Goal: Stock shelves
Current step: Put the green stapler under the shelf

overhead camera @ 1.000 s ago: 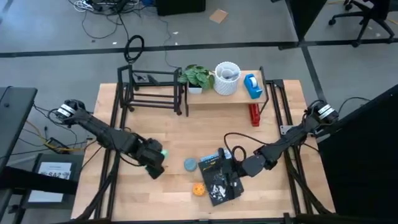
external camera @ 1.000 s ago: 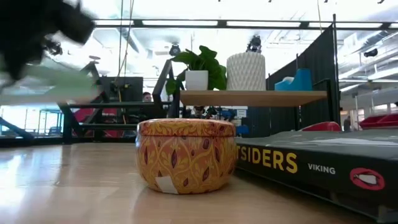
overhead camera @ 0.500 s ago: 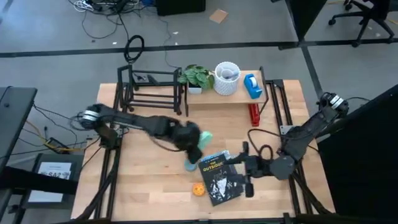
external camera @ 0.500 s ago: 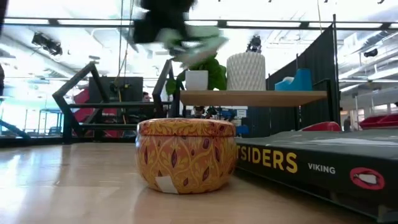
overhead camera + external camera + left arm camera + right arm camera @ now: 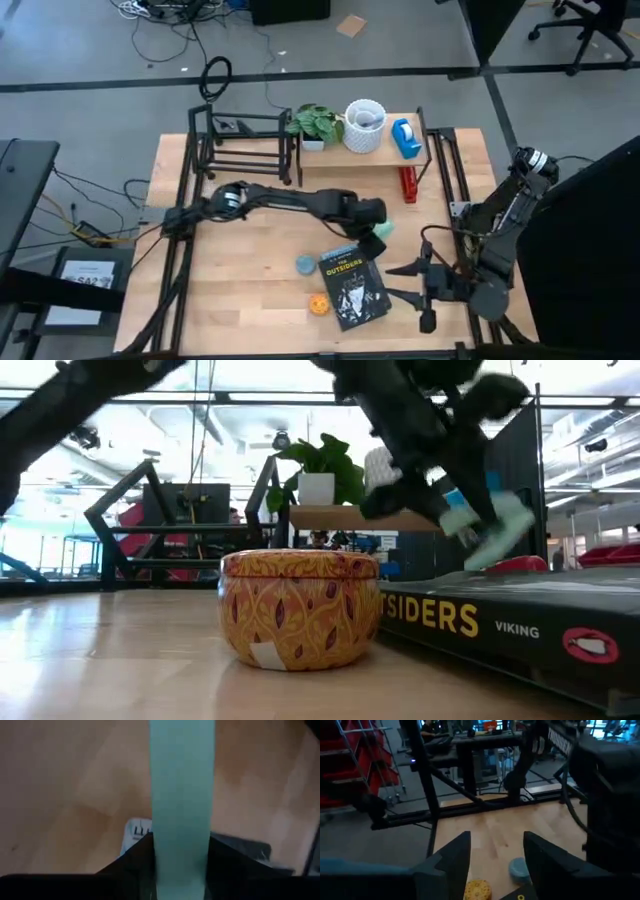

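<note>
The left gripper [image 5: 374, 232] is clamped on a flat mint-green thing [image 5: 380, 240], holding it in the air near the wooden-topped shelf [image 5: 372, 147]. The right gripper [image 5: 412, 290] waits beside the black book [image 5: 352, 290], fingers spread apart.

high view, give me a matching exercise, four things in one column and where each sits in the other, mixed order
Things:
1. potted plant
2. book
3. left gripper
4. right gripper

Places:
A. open, at the table's front right
B. lying flat on the tabletop
C. shut on a pale green item, over the table's middle
D. on the wooden shelf top

Pairs: 1-D, 2-B, 3-C, 4-A
</note>
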`<state>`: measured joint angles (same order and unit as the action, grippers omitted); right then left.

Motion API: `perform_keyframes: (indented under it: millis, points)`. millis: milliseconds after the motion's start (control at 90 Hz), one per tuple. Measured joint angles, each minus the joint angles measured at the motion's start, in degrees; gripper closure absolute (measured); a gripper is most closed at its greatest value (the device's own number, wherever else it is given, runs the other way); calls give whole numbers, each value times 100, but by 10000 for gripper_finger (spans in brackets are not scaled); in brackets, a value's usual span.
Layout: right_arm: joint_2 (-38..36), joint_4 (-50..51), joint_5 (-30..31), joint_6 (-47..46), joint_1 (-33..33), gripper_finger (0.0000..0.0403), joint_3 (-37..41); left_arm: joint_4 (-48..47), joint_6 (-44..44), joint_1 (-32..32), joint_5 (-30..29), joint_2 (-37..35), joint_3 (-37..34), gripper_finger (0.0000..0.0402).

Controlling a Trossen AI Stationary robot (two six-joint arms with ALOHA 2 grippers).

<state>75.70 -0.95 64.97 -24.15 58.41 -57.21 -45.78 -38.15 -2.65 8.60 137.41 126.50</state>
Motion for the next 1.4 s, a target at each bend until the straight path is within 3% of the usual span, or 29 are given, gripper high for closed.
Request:
perform_keyframes:
  millis: [411, 711, 889, 1067, 1267, 1400]
  points:
    - [7, 824, 28, -1076, 46, 250, 0, 1383, -117, 55, 62, 170, 15, 257]
    - [576, 1499, -494, -2649, 58, 250, 0, 1762, 387, 45, 1561, 170, 24, 200]
    - [1361, 1493, -1423, -3683, 59, 250, 0, 1007, 1018, -49, 1500, 116, 23, 200]
    - [1958, 1606, -3021, -4923, 59, 250, -2, 312, 1713, -78, 870, -118, 26, 217]
    - [2263, 3466, -4289, -6883, -71, 259, 0, 732, 1847, -158, 493, 38, 19, 236]
    - [2197, 4557, -4396, -7720, -83, 268, 0, 1618, 1921, -258, 479, 281, 19, 243]
